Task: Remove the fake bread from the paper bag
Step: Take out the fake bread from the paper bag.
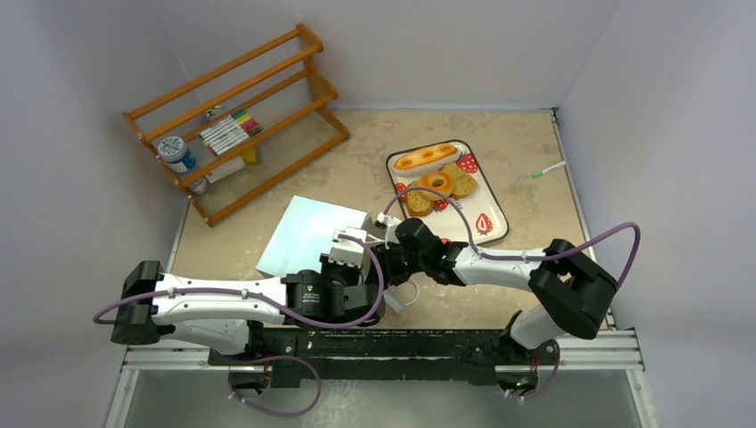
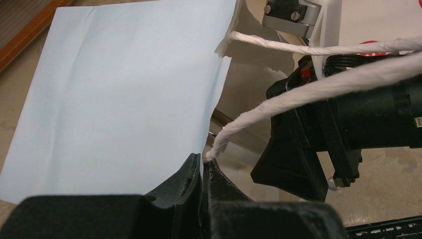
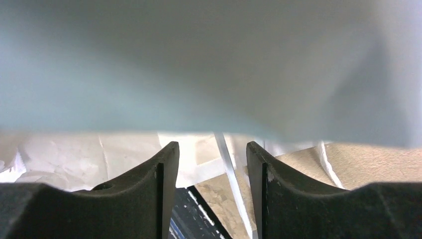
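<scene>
Beige desk [image 1: 535, 143] holds an open blue paper bag [image 1: 308, 234]; left tool [image 2: 201, 162] clamps its rim, right tool [image 3: 211, 167] gapes at its mouth; bread [image 1: 426, 157] lies on a tray [image 1: 487, 201].

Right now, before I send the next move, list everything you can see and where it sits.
paper bag: one, pale blue, lying on its side mid-table, upper rim held up
tray: one, white with strawberry print, right of the bag
fake bread: at least four pieces, golden to brown, on the tray
rack: one, wooden, far left corner
markers: a bundle, mixed colours, on the rack
jar: one, blue lid, rack's left end
pen: one, white with green tip, far right
left fingers: black, shut on the bag's edge beside a cord handle
right fingers: black, open, close against the bag
</scene>
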